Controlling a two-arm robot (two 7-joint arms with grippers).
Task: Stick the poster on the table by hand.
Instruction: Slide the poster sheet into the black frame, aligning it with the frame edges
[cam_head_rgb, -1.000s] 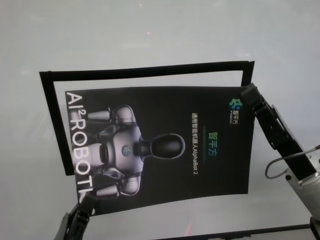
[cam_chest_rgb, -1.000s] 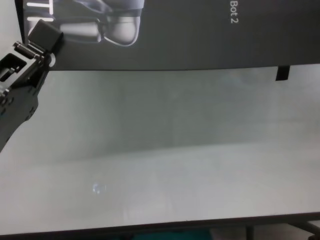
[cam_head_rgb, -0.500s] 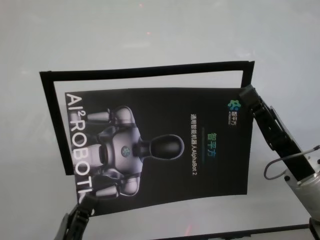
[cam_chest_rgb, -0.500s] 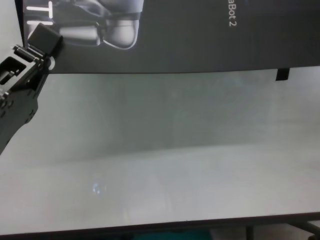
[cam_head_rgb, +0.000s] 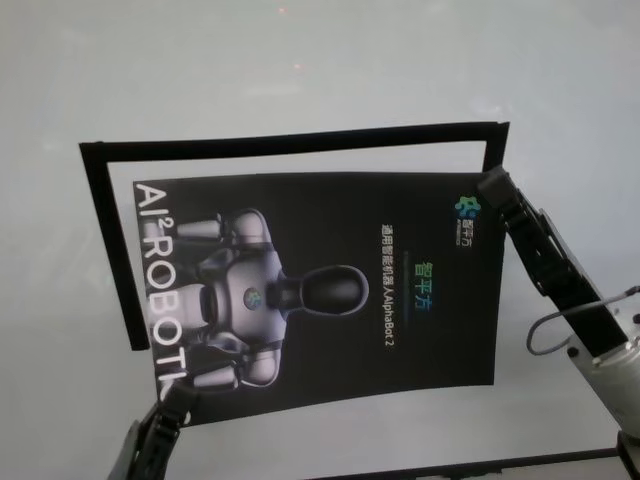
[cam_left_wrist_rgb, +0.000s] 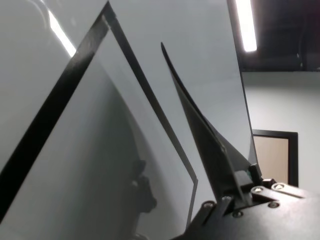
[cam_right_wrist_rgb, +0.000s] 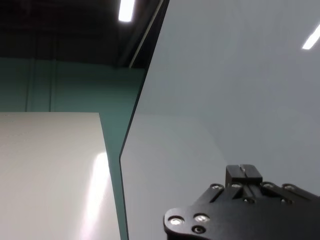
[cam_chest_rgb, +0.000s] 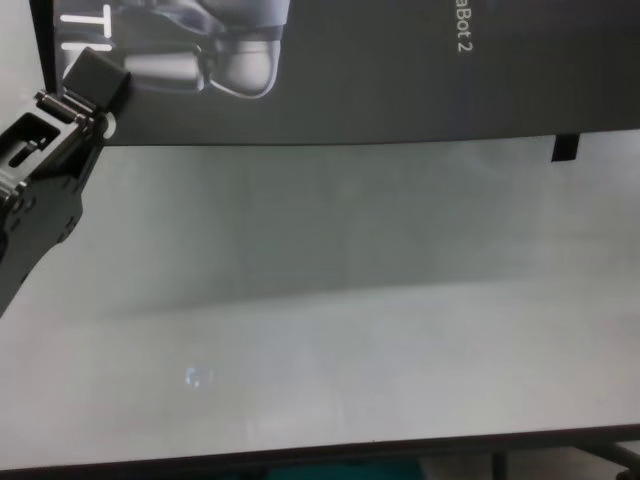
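Observation:
The poster (cam_head_rgb: 320, 295), a dark sheet with a silvery robot figure and pale lettering, hangs a little above the table (cam_head_rgb: 300, 60), inside a frame of black tape strips (cam_head_rgb: 290, 142). My left gripper (cam_head_rgb: 176, 398) is shut on its near left corner; this also shows in the chest view (cam_chest_rgb: 96, 76). In the left wrist view the poster (cam_left_wrist_rgb: 200, 130) runs edge-on out of the shut jaws. My right gripper (cam_head_rgb: 490, 185) is shut on the poster's far right corner. In the right wrist view its fingertips (cam_right_wrist_rgb: 243, 174) are pressed together.
The tape strips lie on the table along the far side, the left side (cam_head_rgb: 112, 250) and a short stretch on the right (cam_head_rgb: 495, 150). A short tape end (cam_chest_rgb: 566, 147) shows in the chest view. The table's dark front edge (cam_chest_rgb: 320, 455) is close to me.
The poster and both grippers have shifted only slightly. The right gripper has edged a little to the left, and the poster's right edge with it. Both grips are unchanged.

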